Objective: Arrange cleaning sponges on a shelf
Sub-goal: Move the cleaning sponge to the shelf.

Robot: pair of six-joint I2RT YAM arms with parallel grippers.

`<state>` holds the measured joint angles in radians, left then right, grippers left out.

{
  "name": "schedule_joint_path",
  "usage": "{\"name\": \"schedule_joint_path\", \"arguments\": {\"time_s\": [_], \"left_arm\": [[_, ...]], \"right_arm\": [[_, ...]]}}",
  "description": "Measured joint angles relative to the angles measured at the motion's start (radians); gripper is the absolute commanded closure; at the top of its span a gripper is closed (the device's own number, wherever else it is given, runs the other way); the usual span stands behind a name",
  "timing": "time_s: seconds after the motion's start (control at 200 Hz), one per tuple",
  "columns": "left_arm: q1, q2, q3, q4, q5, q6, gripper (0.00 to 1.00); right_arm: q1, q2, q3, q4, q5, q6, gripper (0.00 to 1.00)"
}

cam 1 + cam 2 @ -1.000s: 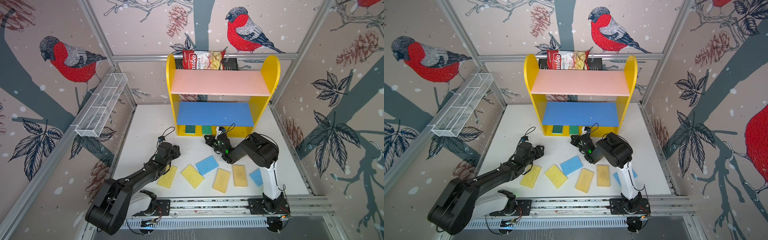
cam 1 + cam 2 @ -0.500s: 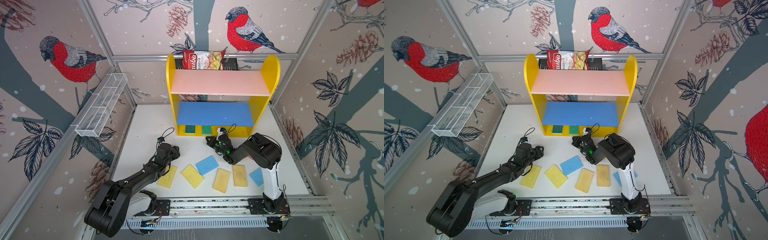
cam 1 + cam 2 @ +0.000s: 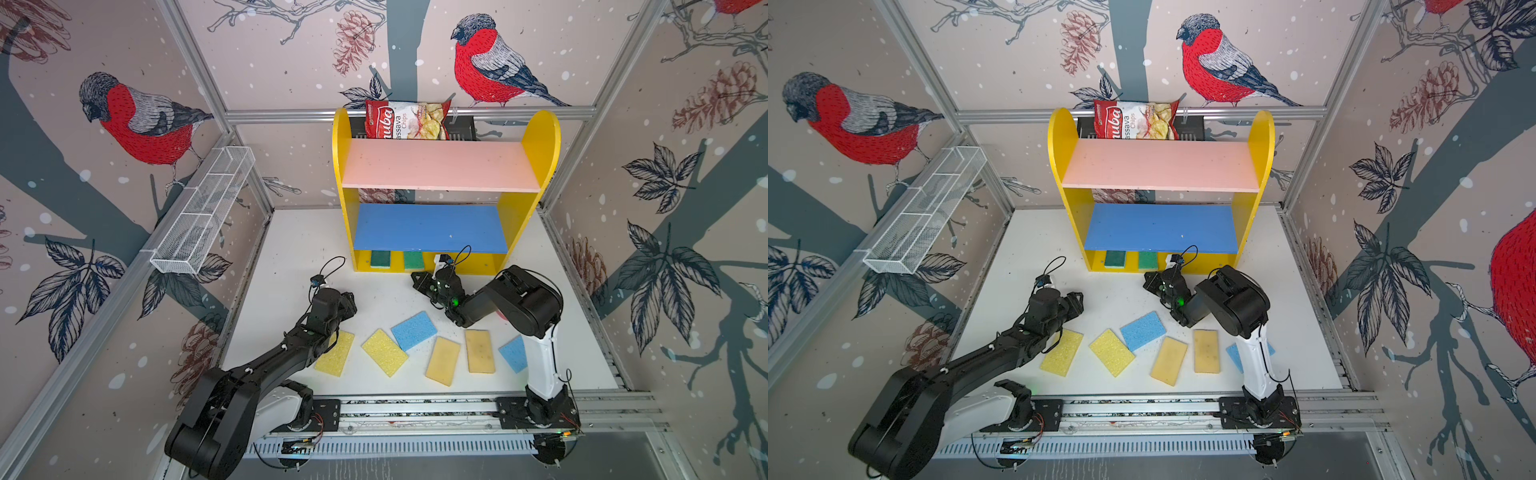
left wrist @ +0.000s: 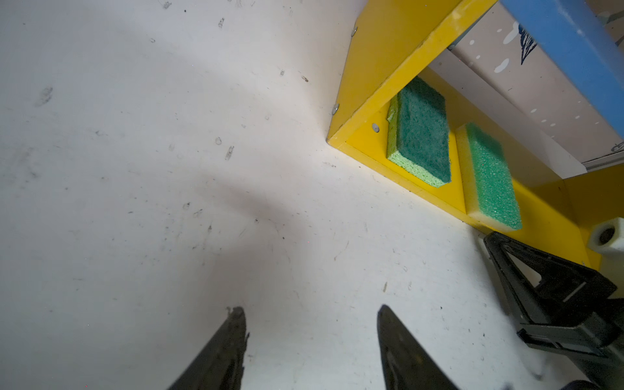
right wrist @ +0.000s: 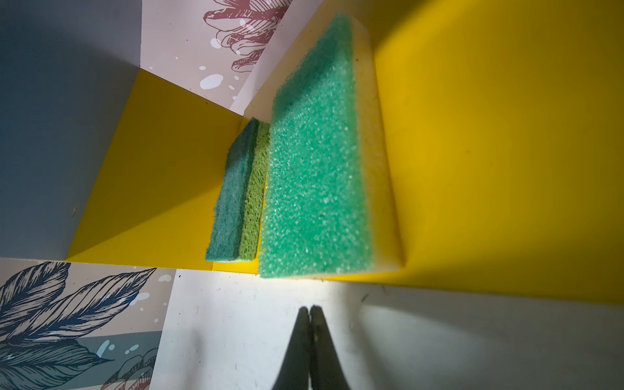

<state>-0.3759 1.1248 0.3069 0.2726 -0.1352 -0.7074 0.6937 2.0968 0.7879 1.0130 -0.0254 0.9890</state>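
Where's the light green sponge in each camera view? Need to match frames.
Both top views: light green sponge lies on the shelf base, half under the blue board.
Left wrist: flat on the base, the sponge farther from the side panel.
Right wrist: large in the upper middle, just beyond the shut right gripper.
Shared landmark: dark green sponge right beside it.

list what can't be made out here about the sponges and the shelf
- In both top views, the blue board hides the rear of the dark green sponge and light green sponge.
- In both top views, the right arm covers part of the rightmost blue sponge.
- The pink board cuts off the lower edge of the chips bag.
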Motion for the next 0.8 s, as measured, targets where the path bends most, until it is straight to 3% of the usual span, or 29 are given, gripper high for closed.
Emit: {"name": "schedule_joint_path", "arguments": {"time_s": [0.801], "left_arm": [[0.005, -0.028, -0.023, -0.002, -0.027, -0.027, 0.38]], "right_arm": [[0.02, -0.022, -0.028, -0.011, 0.025, -0.013, 0.94]]}}
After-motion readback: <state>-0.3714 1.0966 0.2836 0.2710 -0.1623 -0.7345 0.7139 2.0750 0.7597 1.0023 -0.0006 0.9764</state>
